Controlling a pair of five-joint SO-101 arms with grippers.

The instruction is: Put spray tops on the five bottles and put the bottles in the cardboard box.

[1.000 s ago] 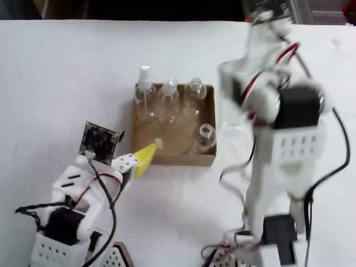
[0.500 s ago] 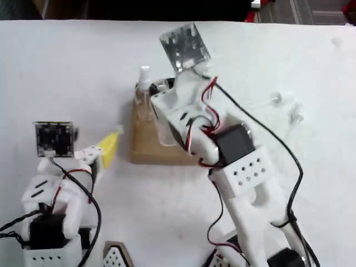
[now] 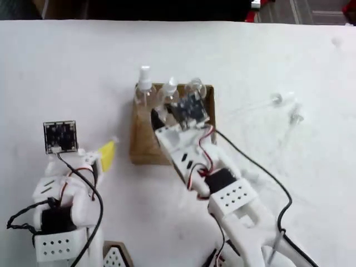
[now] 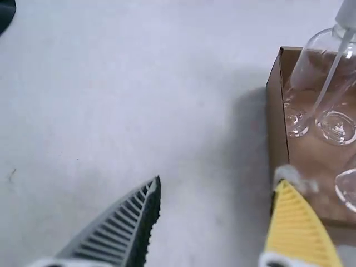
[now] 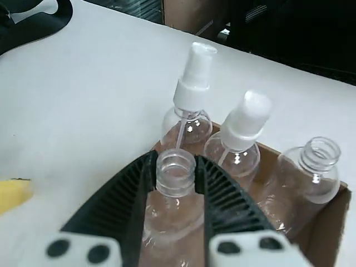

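Cardboard box (image 3: 142, 150) sits mid-table (image 3: 67, 67). I see three bottles (image 5: 189, 125) standing along its far edge, two wearing spray tops (image 5: 194, 58), one open-necked. My right gripper (image 5: 174, 161) pinches a fourth bottle (image 5: 173, 211), uncapped, by the neck over the box. My left gripper (image 4: 218, 183) is spread above the table, just beside the box's left edge.

you have nothing to read here: no legible word, label, brand, number or sign stands on the bottles (image 5: 239, 139), on the cardboard box (image 3: 143, 146) or on the white table (image 3: 67, 67).
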